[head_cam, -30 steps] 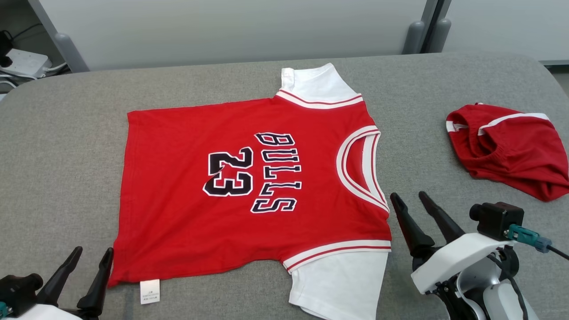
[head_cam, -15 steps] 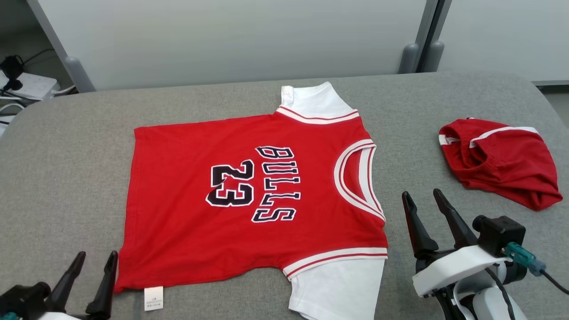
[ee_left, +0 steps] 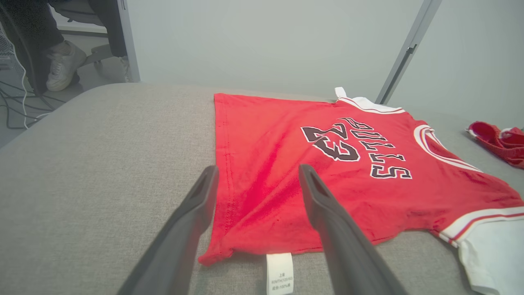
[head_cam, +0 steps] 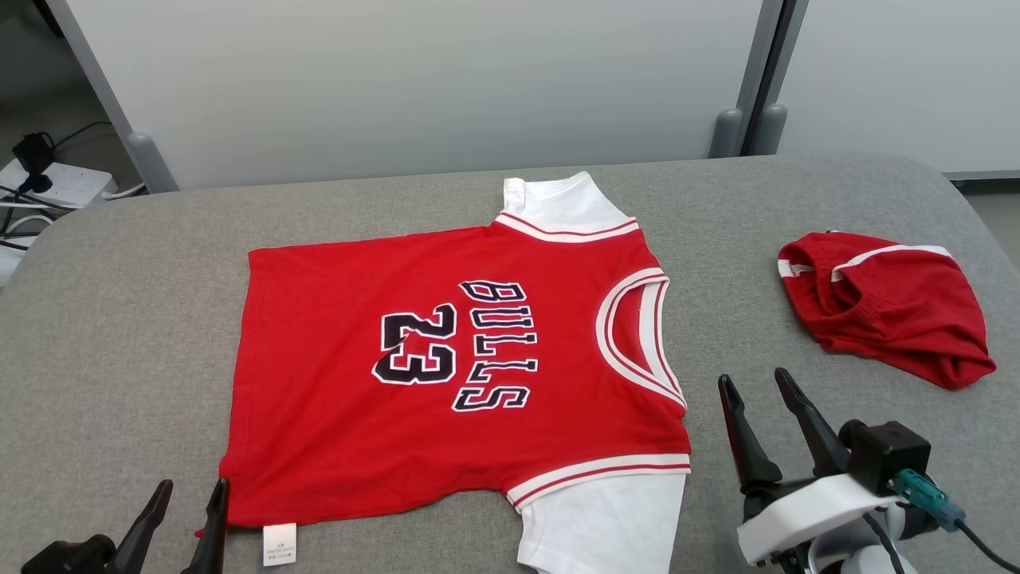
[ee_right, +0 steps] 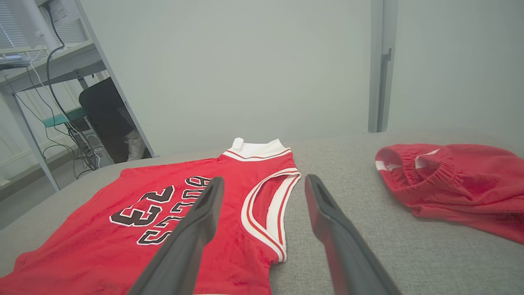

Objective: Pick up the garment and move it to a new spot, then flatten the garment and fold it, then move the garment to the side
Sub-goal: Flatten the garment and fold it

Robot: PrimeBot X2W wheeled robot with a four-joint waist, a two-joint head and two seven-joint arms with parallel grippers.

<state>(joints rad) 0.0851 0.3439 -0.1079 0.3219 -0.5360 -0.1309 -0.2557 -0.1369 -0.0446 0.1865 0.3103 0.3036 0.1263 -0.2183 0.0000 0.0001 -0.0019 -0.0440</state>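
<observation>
The garment (head_cam: pixel 335 414) is a red jersey with white sleeves and black "BULLS 23" lettering. It lies flat on the grey padded table (head_cam: pixel 119 319), neck hole to the right. My left gripper (head_cam: pixel 194 482) stands open at its near-left hem corner, beside the white care tag (head_cam: pixel 280 544). In the left wrist view the open left gripper (ee_left: pixel 258 167) hovers over the garment (ee_left: pixel 266 139) at that hem. My right gripper (head_cam: pixel 753 375) is open, just right of the neck hole and off the cloth. In the right wrist view the right gripper (ee_right: pixel 264 178) frames the garment (ee_right: pixel 82 241) at its collar.
Crumpled red shorts (head_cam: pixel 892 311) with white trim lie at the table's right. A grey wall panel runs close behind the far edge. A power strip with cables (head_cam: pixel 48 183) sits off the left. A person's white shoe (ee_left: pixel 61 65) rests on the floor beyond the table.
The whole head picture has shifted downward, so the camera has moved. The garment and shorts lie as before. Both grippers stay open and near the same spots.
</observation>
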